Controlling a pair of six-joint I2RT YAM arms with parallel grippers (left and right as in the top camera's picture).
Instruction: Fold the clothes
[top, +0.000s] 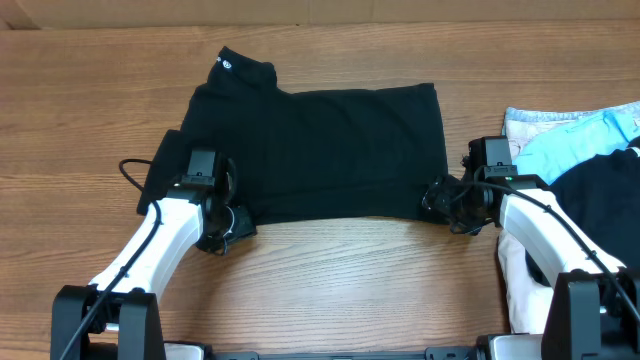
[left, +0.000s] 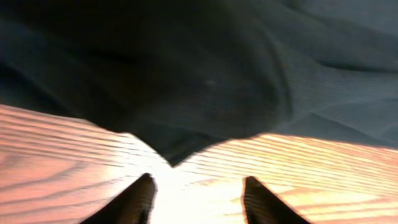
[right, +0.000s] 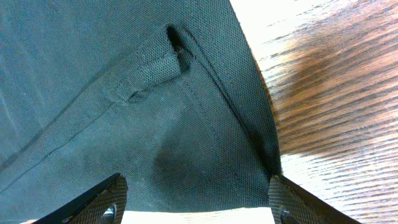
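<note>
The plain black knit T-shirt lies flat mid-table. The left gripper stands apart, empty, at its near edge. The right gripper is spread wide over the hem corner (gripping nothing). The bare wooden table lies in front.

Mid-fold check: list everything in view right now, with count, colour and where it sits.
table: one, brown wood, under everything
T-shirt: one, black, spread flat mid-table, collar at far left
neck label: one, white, on the collar
light-blue garment: one, light blue, rumpled at the right edge
second black garment: one, black, right edge, on the near side of the light-blue garment
pale cloth: one, whitish, at the far side of that pile
cable: one, black, looping left of the T-shirt
left arm, right arm: two, white and black, near corners
left gripper: one, black, open, at the T-shirt's near left corner
right gripper: one, black, open, over its near right corner
</note>
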